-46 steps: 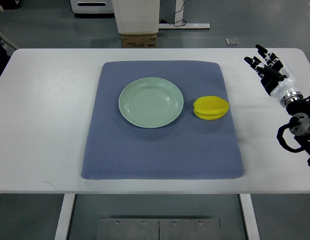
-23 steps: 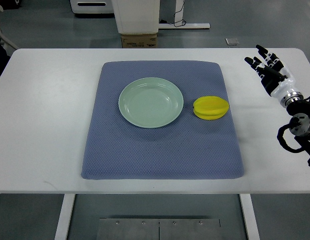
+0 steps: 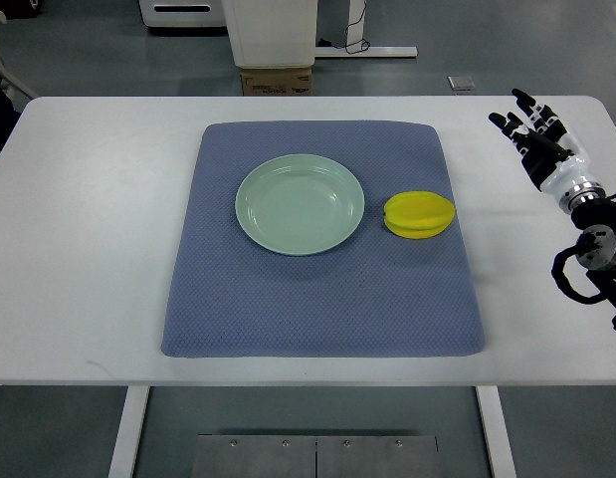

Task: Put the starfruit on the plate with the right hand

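A yellow starfruit point(image 3: 419, 215) lies on the blue mat point(image 3: 323, 289), just right of a pale green plate point(image 3: 300, 204) that holds nothing. My right hand point(image 3: 531, 124) hovers over the white table near its far right corner, well to the right of the fruit and a little beyond it. Its black fingers point(image 3: 522, 101) are spread and hold nothing. The right forearm comes in from the picture's right edge. No left arm shows.
The white table point(image 3: 79, 249) carries the mat in its middle. Beyond the far edge stand a cardboard box point(image 3: 277, 82) and a white cabinet base point(image 3: 271, 30) on the grey floor.
The right hand has drifted a few pixels to the right. The starfruit and the plate lie as before.
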`<act>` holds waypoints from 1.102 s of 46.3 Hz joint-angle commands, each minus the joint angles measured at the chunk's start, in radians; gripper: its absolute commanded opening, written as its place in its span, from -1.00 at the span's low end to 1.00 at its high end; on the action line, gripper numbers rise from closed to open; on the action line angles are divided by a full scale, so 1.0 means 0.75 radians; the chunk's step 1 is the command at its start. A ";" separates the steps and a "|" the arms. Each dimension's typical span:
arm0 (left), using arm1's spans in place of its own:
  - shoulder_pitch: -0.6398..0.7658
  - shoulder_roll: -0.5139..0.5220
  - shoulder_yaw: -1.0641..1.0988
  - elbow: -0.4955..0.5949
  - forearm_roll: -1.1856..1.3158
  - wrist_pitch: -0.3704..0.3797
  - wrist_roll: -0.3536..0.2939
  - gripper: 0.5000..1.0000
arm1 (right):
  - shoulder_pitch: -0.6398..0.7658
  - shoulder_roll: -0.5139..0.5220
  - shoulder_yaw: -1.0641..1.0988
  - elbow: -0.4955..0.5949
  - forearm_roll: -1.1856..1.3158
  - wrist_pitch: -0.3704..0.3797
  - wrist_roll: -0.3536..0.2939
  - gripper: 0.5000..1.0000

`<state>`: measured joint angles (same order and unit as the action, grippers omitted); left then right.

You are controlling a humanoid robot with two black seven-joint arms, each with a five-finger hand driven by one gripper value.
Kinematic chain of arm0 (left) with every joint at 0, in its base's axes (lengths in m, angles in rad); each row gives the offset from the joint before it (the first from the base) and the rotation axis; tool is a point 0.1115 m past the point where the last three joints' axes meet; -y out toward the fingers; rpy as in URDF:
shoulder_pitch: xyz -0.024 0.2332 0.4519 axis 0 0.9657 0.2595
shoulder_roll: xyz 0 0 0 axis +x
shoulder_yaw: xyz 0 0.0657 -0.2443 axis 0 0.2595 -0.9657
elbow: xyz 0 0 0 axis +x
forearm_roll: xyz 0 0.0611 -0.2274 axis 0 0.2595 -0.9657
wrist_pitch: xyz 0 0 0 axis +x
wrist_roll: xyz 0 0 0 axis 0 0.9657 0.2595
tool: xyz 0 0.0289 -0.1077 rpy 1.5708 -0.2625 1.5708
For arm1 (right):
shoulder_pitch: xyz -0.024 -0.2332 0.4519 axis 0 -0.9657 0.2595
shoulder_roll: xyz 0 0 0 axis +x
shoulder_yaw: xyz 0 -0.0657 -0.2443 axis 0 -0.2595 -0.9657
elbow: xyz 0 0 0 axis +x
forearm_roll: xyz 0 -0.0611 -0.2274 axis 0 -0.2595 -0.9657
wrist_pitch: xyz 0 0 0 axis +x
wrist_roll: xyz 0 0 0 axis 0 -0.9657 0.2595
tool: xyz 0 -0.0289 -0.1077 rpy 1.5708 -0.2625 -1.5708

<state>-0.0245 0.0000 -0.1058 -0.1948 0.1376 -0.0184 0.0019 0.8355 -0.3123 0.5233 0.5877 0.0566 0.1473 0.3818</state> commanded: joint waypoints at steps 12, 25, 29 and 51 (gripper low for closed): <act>0.000 0.000 0.000 0.000 0.001 0.000 0.002 1.00 | 0.015 0.009 0.037 -0.045 0.000 -0.018 -0.004 1.00; 0.000 0.000 0.000 0.000 0.001 0.000 -0.001 1.00 | 0.068 0.009 0.035 -0.100 0.000 -0.020 -0.018 1.00; 0.000 0.000 0.000 0.000 -0.001 0.000 -0.001 1.00 | 0.068 0.009 0.033 -0.139 -0.002 -0.020 -0.016 1.00; 0.000 0.000 0.000 0.000 -0.001 0.000 -0.001 1.00 | 0.070 0.011 0.022 -0.176 -0.014 -0.020 -0.006 1.00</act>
<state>-0.0246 0.0000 -0.1059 -0.1948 0.1372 -0.0184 0.0017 0.8857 -0.3037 0.5406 0.4555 0.0475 0.1332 0.3788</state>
